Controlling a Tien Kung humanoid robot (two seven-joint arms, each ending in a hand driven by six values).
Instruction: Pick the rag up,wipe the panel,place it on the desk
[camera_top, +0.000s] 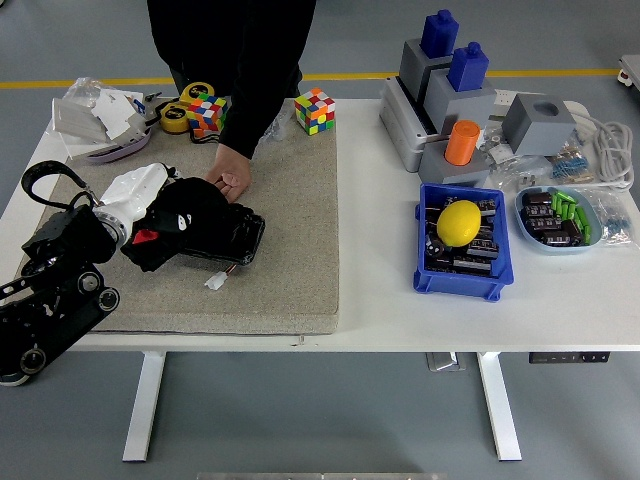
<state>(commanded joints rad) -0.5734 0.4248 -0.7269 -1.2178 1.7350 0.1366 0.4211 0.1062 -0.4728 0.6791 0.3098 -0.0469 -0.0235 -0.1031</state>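
Observation:
A black rag lies bunched under my left hand, which is shut on it and presses it onto the left part of a glossy black panel. The panel lies on a grey felt mat. A person's hand rests on the panel's far edge and holds it steady. A small white connector on a wire lies just in front of the panel. My left arm comes in from the lower left. My right arm is out of view.
Two puzzle cubes, tape rolls and crumpled plastic bags sit at the back left. A blue bin with a yellow lemon, a grey fixture with blue blocks, an oval tray and cables stand on the right.

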